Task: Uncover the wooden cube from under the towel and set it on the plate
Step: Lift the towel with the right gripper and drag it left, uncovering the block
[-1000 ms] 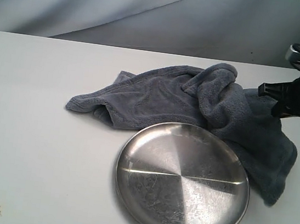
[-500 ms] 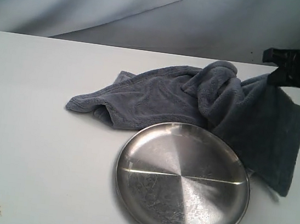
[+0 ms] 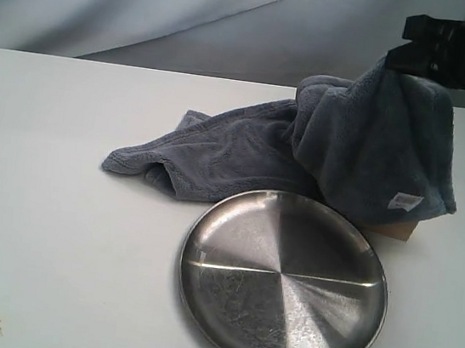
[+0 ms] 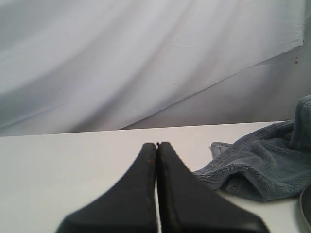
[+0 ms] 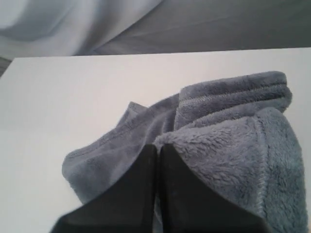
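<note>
The blue-grey towel (image 3: 244, 154) lies behind the silver plate (image 3: 282, 282). Its right part hangs lifted from my right gripper (image 3: 402, 61), which is shut on the towel's edge at the upper right. The white label (image 3: 405, 201) shows on the hanging fold. Below that fold a pale strip of the wooden cube (image 3: 398, 230) peeks out, just right of the plate's far rim. In the right wrist view the shut fingers (image 5: 156, 148) pinch the fleece (image 5: 228, 160). My left gripper (image 4: 157, 144) is shut and empty, with the towel's left end (image 4: 257, 170) off to its side; it does not show in the exterior view.
The white table (image 3: 54, 228) stretches left of and in front of the plate. A grey draped backdrop (image 3: 193, 14) closes off the far side. The towel's left end (image 3: 131, 161) lies flat on the table.
My right gripper has risen and shifted left with the towel's edge in it. The right part of the towel came off the table, and the cube's lower edge came into view.
</note>
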Motion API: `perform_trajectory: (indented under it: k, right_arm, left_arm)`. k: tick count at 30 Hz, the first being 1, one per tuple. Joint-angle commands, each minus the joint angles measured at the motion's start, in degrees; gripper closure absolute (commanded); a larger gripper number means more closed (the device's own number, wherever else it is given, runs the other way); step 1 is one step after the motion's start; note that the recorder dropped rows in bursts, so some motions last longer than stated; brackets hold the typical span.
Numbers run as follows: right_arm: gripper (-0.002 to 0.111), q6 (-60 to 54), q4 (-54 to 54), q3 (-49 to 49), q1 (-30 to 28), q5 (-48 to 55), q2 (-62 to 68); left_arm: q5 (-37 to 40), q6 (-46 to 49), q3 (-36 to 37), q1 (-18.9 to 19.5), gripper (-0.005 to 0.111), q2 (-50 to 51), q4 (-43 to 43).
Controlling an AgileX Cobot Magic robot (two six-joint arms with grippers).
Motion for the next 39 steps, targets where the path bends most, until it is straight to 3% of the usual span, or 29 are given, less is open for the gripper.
perform_trajectory:
  k: [1,11,19,25,39]
  right_arm:
    - [0.108,-12.1,9.8,-0.1,0.0,0.5,-0.6]
    - [0.108,-25.8,22.3,-0.1,0.0,1.4,1.5]
    - [0.108,-31.3,31.0,-2.4,3.2,6.7,12.3]
    - [0.108,-39.0,31.7,-5.7,11.7,-6.6,15.9]
    - [0.108,-43.6,32.2,-11.7,11.9,-18.1,17.6]
  left_arm:
    - [-0.6,-0.1,0.3,0.1,0.107,-0.2,-0.1]
    - [-0.6,-0.1,0.3,0.1,0.107,-0.2,-0.1]
    - [-0.6,-0.1,0.3,0.1,0.107,-0.2,-0.1]
    - [-0.6,-0.1,0.3,0.1,0.107,-0.2,-0.1]
    - [-0.6,-0.1,0.3,0.1,0.107,-0.2,-0.1]
